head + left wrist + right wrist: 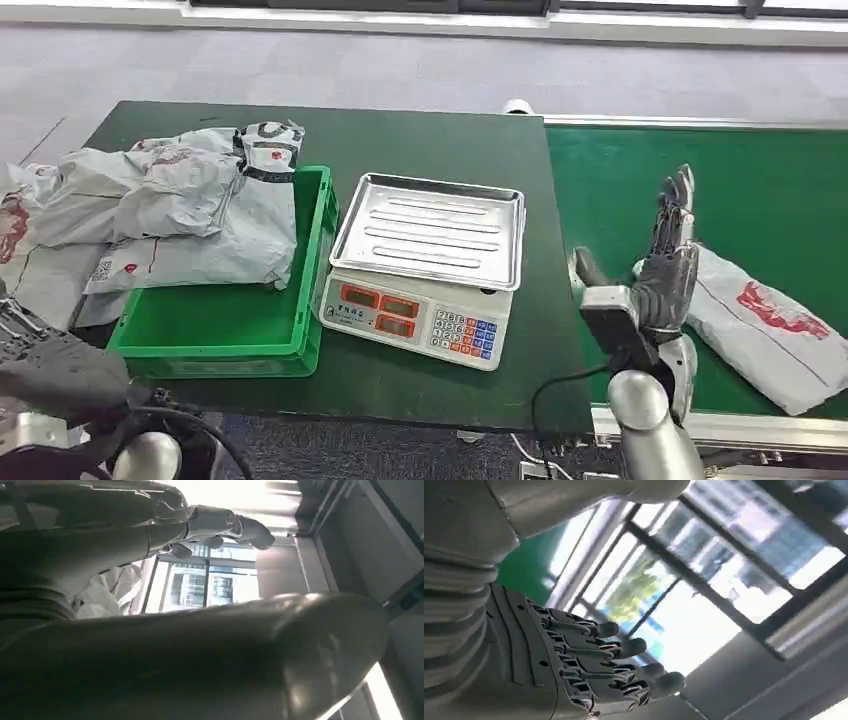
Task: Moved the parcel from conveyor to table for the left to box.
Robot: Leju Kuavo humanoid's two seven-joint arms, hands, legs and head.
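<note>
A grey parcel (770,330) with red print lies flat on the green conveyor belt (740,180), near its front edge. My right hand (665,265) stands just left of it, fingers straight up and spread, holding nothing; whether it touches the parcel's edge I cannot tell. In the right wrist view, the right hand (589,655) shows its dark fingers stretched out and empty. My left hand (55,375) hangs low at the table's front left corner, beside the crate. The left wrist view has the left hand (200,645) close up, thumb and fingers extended with nothing in them.
A green crate (215,330) at the left of the dark table (400,135) holds a pile of grey parcels (190,205) spilling over its left side. An electronic scale (410,320) with a steel tray (430,230) stands between the crate and the conveyor.
</note>
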